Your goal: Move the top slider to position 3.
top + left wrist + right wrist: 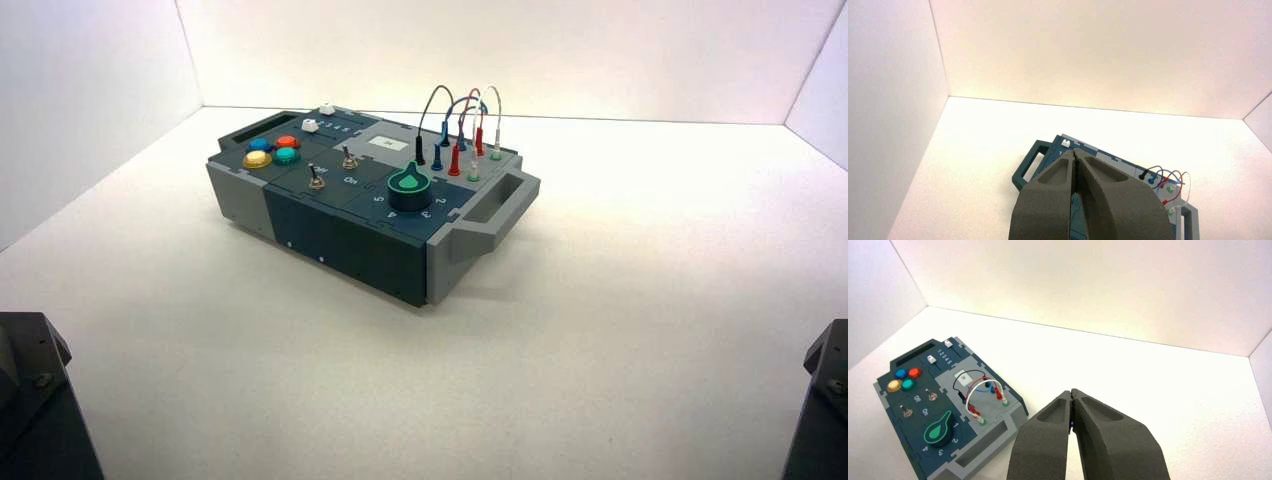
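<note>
The top slider (326, 108) is a tiny off-white knob on a dark track along the box's far edge, near its back-left handle. It also shows in the right wrist view (948, 343) and in the left wrist view (1065, 143). A brighter white slider knob (309, 125) sits just in front of it. My left gripper (1075, 152) is shut and empty, held back from the box on its left side. My right gripper (1071, 391) is shut and empty, off to the box's right over the table. Neither gripper touches the box.
The box (340, 235) stands turned, one handle at the back left and one (497, 205) at the front right. It carries coloured buttons (273, 151), two toggle switches (316, 178), a green dial (408, 186) and looped wires (462, 125). White walls close in the table.
</note>
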`<act>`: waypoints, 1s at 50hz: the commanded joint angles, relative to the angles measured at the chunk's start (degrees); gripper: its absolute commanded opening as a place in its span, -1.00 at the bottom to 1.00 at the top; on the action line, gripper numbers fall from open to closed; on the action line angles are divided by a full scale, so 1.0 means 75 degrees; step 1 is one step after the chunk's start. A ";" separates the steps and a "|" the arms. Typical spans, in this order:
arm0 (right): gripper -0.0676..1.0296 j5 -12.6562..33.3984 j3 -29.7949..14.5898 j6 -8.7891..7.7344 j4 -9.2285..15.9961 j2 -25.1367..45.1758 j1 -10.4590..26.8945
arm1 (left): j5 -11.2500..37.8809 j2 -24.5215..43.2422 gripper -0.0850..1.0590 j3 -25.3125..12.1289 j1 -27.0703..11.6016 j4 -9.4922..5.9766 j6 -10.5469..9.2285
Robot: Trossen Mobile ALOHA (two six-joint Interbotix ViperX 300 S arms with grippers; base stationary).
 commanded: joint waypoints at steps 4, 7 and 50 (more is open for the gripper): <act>-0.92 -0.0047 -0.0094 0.0023 0.0035 0.0164 0.0000 | -0.0047 0.0199 -0.91 -0.0129 -0.0023 -0.0012 -0.0012; -0.92 -0.0047 -0.0105 0.0023 0.0047 0.0199 0.0000 | -0.0047 0.0234 -0.91 -0.0117 -0.0023 -0.0012 -0.0012; -0.92 -0.0105 -0.0094 0.0012 0.0129 0.0516 0.0000 | -0.1055 0.6023 -0.91 -0.2484 -0.0340 0.0035 0.0352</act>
